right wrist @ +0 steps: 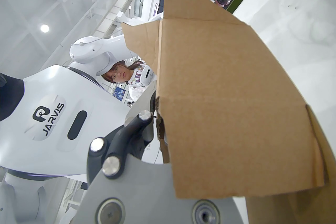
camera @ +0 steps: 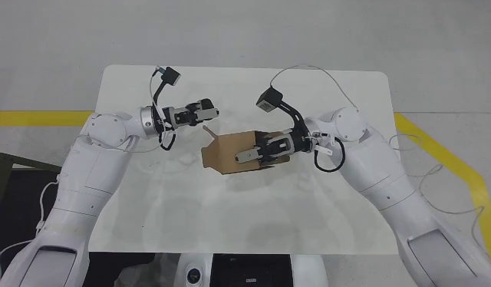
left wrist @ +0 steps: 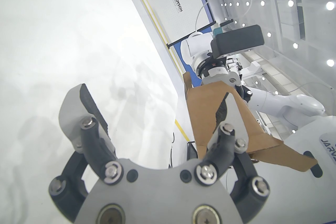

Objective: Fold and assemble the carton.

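Note:
The brown carton [camera: 230,153] is held high above the middle of the white table, partly opened, with loose flaps at both ends. My right gripper [camera: 252,155] is shut on one of its walls. In the right wrist view the carton [right wrist: 223,104] hides one finger, and the other finger [right wrist: 143,110] presses its near side. My left gripper [camera: 207,112] is open and holds nothing. It stays a little behind and left of the carton, close to an upright flap. In the left wrist view the carton [left wrist: 202,114] lies just beyond one of the fingers [left wrist: 231,114].
The white table [camera: 307,210] has free surface on all sides of the carton. Its edges run near both arms' elbows. Yellow floor tape [camera: 38,118] passes beside it.

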